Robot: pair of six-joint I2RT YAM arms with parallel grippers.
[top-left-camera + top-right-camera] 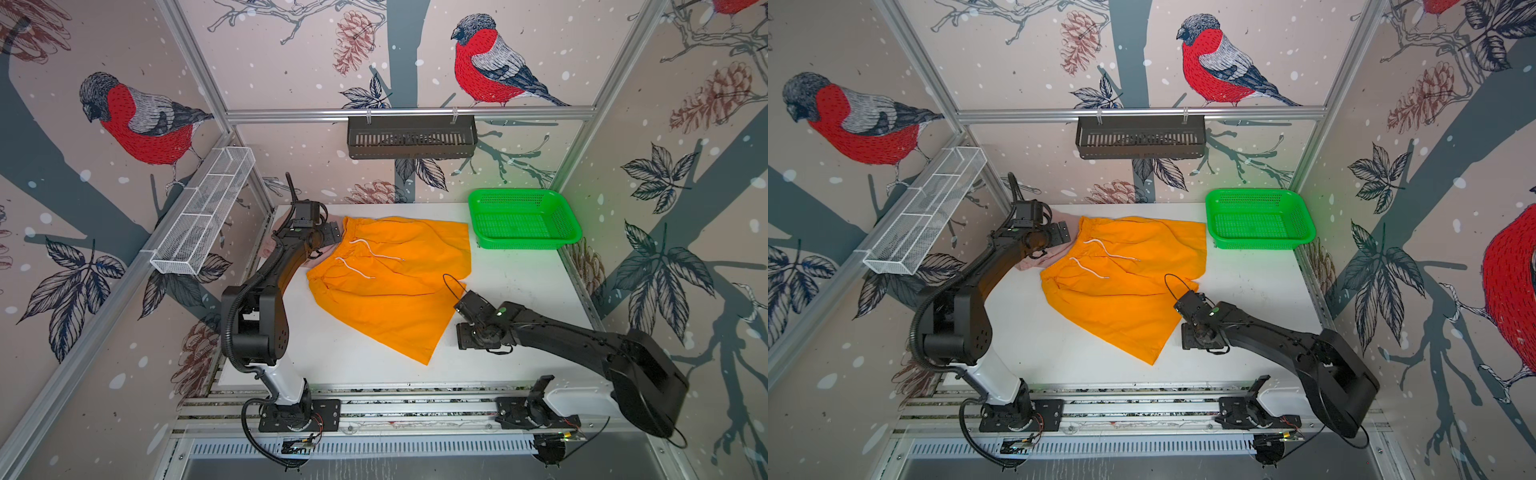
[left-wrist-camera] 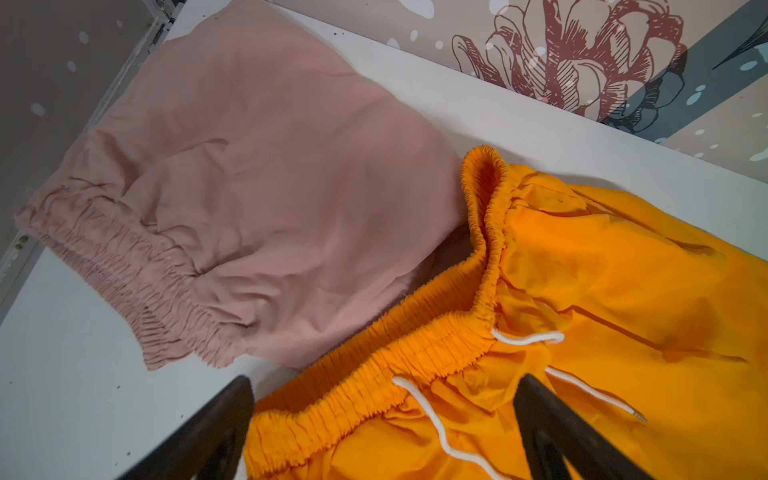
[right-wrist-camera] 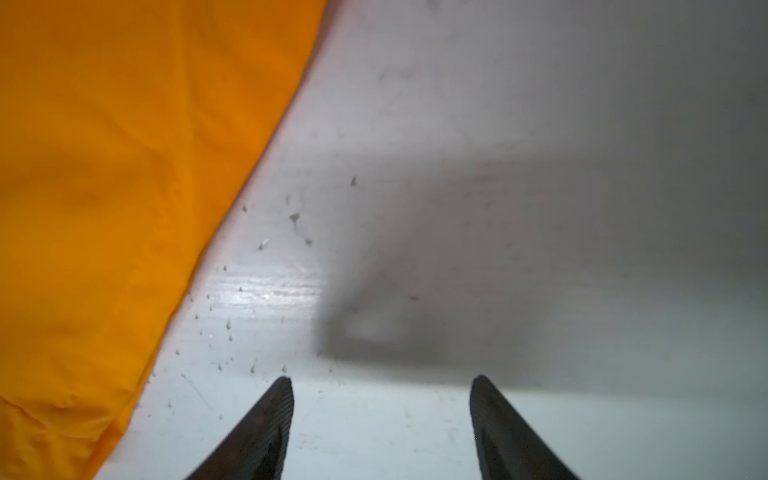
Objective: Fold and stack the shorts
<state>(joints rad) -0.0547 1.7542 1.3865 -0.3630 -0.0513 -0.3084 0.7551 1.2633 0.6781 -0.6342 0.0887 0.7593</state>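
Lying spread mid-table, orange shorts (image 1: 390, 282), pink shorts (image 2: 257, 187) far left, touching their waistband, left gripper (image 2: 384, 379) wide apart above it, empty, right gripper (image 3: 380, 380) parted, empty, over the table (image 3: 457, 166) just right.

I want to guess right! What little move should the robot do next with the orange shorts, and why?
Probably move the right gripper to the near leg's hem and pinch the orange shorts there: its open jaws are low over the table just beside it, while the left gripper hangs open high above the waistband.
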